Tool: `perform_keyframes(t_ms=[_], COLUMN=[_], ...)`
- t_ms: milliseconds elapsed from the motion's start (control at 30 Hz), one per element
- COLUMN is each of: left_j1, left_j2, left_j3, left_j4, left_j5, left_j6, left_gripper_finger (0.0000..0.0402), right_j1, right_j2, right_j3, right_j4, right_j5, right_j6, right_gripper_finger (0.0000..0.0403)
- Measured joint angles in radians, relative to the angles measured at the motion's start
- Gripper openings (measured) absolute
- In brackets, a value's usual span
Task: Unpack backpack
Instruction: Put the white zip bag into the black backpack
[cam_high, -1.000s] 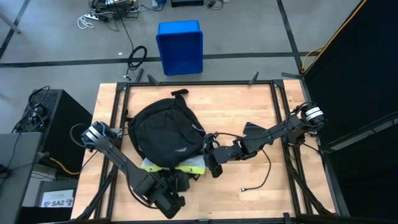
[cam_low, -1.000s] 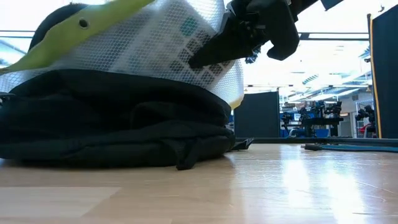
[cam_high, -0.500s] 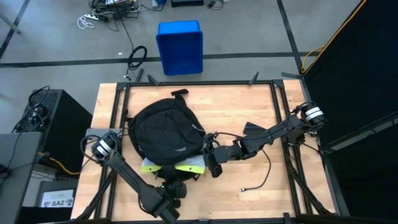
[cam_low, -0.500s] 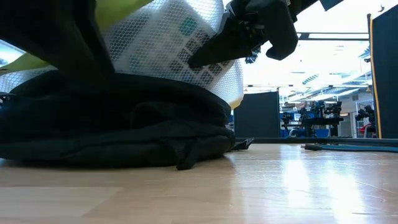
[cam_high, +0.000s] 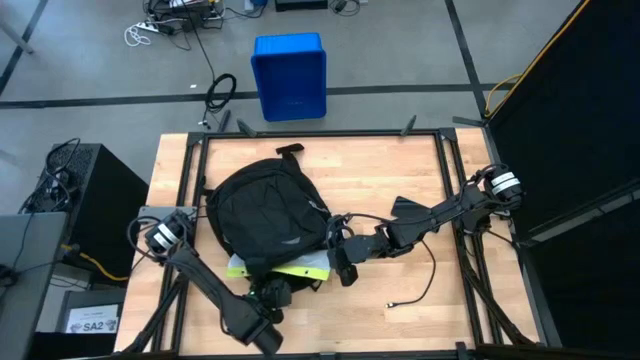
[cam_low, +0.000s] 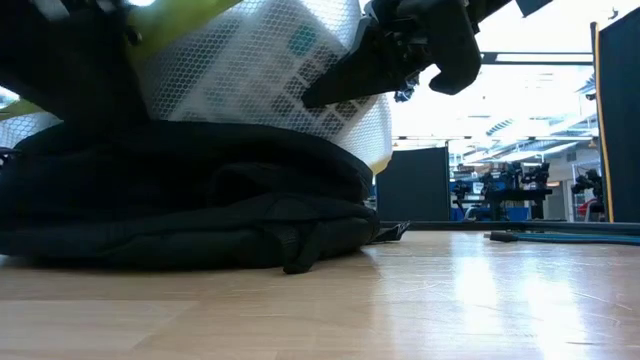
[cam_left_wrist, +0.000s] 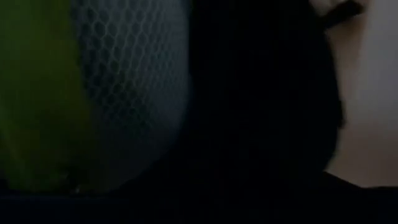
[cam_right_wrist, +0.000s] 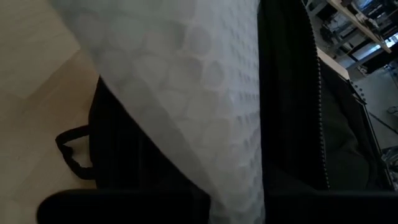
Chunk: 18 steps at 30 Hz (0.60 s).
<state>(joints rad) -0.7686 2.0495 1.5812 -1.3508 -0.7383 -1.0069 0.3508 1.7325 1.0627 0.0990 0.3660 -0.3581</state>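
The wooden desk carries the backpack, a large black rounded bag lying flat on the desk's left half, with its straps toward the far edge. In the low view the backpack sags in dark folds on the wood. Out of its near, open end comes a white mesh pouch with a yellow-green edge, lifted above the bag's fabric; the low view shows its honeycomb mesh raised over the backpack. The right arm reaches in from the desk's right side, and the right hand is clamped tight on the pouch's right end. The left arm comes along the near left edge of the desk; the left hand sits right at the pouch's near left end, and whether its fingers are apart or gripping cannot be told. Behind the desk, on the floor, stands a blue plastic bin. A small black cable lies on the wood near the right hand.
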Motion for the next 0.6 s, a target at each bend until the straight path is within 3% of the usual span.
perform_keyframes(t_ms=[300,600], left_j1=[0.062,0.083], left_j2=[0.000,0.001], left_j3=[-0.031,0.040], left_j4=[0.034,-0.055], left_j5=[0.006,-0.005], left_j6=[-0.006,0.005], left_gripper_finger=[0.0270,0.0286], right_j1=[-0.001,-0.003], right_j2=[0.000,0.000], right_j3=[-0.001,-0.001], right_j4=[-0.004,0.003], right_j5=[0.018,0.005], right_j6=[0.010,0.042], right_gripper_finger=[0.0018,0.0018])
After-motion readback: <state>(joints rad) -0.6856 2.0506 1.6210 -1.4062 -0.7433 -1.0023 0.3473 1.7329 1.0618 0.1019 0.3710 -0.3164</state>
